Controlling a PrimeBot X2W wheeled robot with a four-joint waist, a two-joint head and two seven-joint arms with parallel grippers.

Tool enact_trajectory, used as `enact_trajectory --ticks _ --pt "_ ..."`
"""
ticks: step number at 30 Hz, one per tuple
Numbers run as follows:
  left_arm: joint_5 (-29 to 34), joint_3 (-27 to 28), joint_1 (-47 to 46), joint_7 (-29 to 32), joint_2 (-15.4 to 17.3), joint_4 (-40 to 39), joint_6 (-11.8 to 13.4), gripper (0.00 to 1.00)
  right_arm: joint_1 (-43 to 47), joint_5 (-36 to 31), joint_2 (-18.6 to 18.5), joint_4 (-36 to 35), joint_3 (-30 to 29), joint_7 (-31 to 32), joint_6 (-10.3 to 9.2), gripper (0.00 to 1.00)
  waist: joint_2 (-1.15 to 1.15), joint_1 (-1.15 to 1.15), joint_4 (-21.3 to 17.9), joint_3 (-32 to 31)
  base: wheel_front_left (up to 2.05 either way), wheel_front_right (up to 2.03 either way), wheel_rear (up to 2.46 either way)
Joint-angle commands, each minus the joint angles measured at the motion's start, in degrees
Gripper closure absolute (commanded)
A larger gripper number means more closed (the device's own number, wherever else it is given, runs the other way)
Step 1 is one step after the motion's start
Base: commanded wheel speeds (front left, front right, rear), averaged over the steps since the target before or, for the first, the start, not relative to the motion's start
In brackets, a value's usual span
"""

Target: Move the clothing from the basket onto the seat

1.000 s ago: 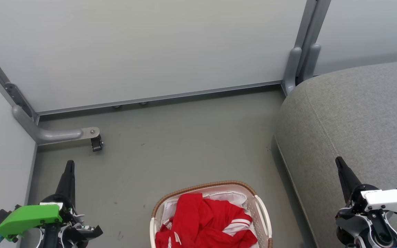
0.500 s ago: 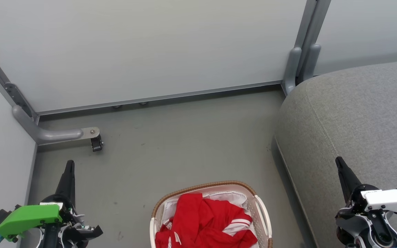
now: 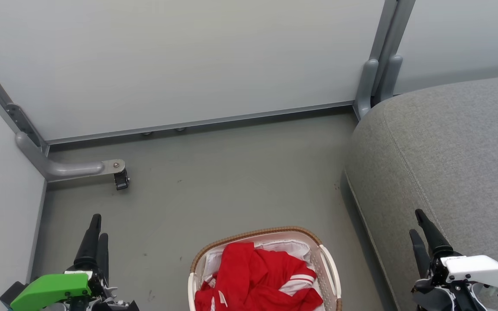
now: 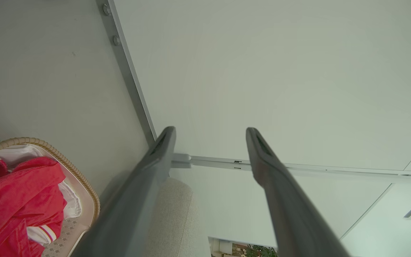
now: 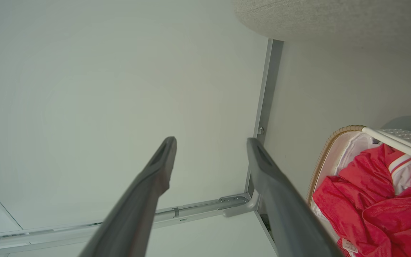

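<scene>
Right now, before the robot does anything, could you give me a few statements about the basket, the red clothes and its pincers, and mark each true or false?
1. The red clothing lies inside the basket. True.
2. The left pincer grips the clothing. False: it is open and holds nothing, off to the basket's left.
3. The basket stands on the floor beside the grey seat. True.
4. The right pincer is shut. False: its two fingers stand apart.
5. Red clothing lies on the seat. False: the clothing seen is all in the basket.
</scene>
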Motion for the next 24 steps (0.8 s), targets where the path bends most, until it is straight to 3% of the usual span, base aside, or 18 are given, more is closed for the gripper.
enact_trajectory --ticks 1,12,24 --pt "0.9 -0.5 -0.4 -0.6 0.2 -1.4 -0.1 0.00 -0.6 -0.8 -0.5 -1.1 0.4 -0.7 0.01 0.00 0.03 0.00 0.0 0.0 0.00 0.00 0.00" --pt "5.5 -1.3 0.4 -3.5 0.3 -2.9 -0.1 0.00 -0.7 -7.1 -0.6 -1.8 0.2 -3.6 0.02 0.00 0.08 0.00 0.1 0.1 0.00 0.00 0.00" --pt "16.8 -2.8 0.9 -6.3 0.4 -6.8 1.2 0.00 -0.4 -17.9 -0.8 -5.6 1.2 -6.4 0.02 0.00 0.13 0.00 0.3 0.1 0.00 0.00 0.00"
